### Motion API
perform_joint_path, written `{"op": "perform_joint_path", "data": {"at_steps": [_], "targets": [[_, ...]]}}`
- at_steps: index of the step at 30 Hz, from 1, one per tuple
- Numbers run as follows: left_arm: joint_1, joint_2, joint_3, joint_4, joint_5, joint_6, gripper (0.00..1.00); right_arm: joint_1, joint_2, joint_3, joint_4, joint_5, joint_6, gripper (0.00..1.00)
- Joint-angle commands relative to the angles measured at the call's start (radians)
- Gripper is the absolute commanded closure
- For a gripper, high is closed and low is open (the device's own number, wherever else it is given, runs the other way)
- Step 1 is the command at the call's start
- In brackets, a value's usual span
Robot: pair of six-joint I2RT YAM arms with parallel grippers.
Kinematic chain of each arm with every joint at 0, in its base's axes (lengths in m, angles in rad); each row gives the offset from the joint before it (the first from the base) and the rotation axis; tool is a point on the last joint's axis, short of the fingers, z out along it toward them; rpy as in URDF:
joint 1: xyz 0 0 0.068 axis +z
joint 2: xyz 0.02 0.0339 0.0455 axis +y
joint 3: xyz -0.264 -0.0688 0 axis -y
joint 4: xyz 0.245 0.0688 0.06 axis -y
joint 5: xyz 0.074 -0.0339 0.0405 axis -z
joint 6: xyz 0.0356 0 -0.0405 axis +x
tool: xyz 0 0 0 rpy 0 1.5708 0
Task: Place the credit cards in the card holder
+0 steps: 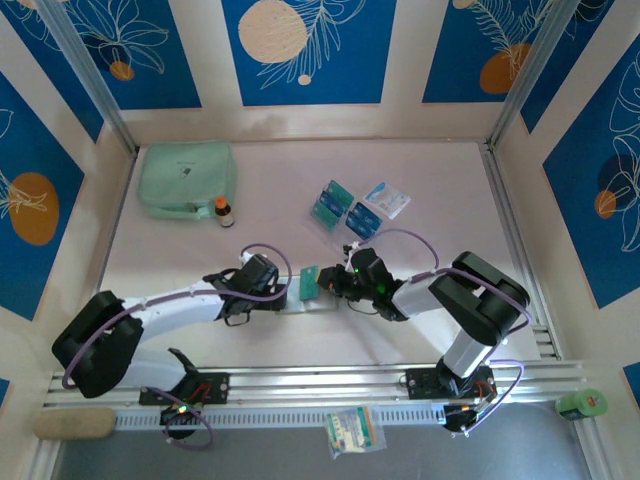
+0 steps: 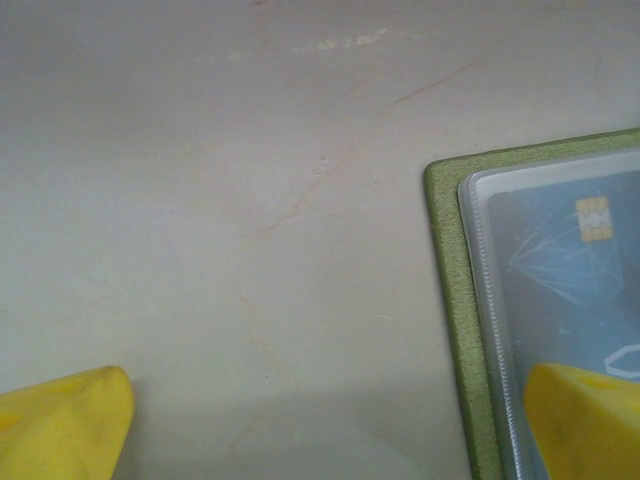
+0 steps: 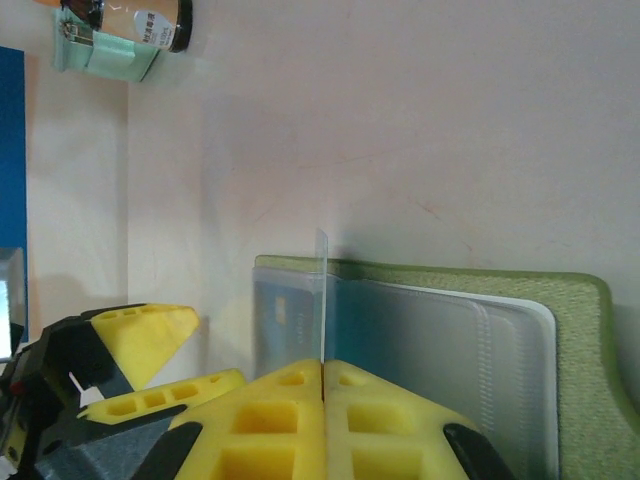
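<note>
Card holder (image 3: 585, 360) lies open on the table (image 1: 280, 180) between my two grippers, olive cover down and clear pockets up. Far to the card holder's left and beyond it sits a mint pouch (image 1: 187, 180), with a small bottle (image 1: 222, 211) just beside the pouch's right end. My left gripper (image 2: 325, 400) comes at the card holder from its left with the jaws spread wide. One yellow finger (image 2: 60, 420) is over bare table and the other is over the edge pocket, though I cannot tell if it touches. Under that pocket's clear film a blue card (image 2: 560, 255) with a gold chip is tucked in. My right gripper (image 3: 322, 372) reaches in from the card holder's right, fingers pressed together on one thin teal-green card, which stands upright over the pockets. Beyond the card holder and a little to its right, more cards (image 1: 330, 203) lie in two teal-blue clusters, well apart from it. A white-and-blue packet (image 1: 387, 198) lies just right of them.
</note>
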Motion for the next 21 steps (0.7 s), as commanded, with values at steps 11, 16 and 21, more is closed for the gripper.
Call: {"op": "perform_joint_path", "data": {"at_steps": [11,16,21], "targets": [[0.007,0.027,0.007,-0.01,0.011,0.007,0.0,0.001,0.009,-0.035,0.009,-0.001,0.004,1.0],[0.008,0.035,0.002,-0.003,0.009,0.01,0.0,0.002,0.0,-0.043,-0.005,-0.009,-0.01,1.0],[0.007,0.044,-0.003,0.002,0.009,0.008,0.0,0.002,-0.003,-0.036,-0.024,-0.028,-0.032,1.0]]}}
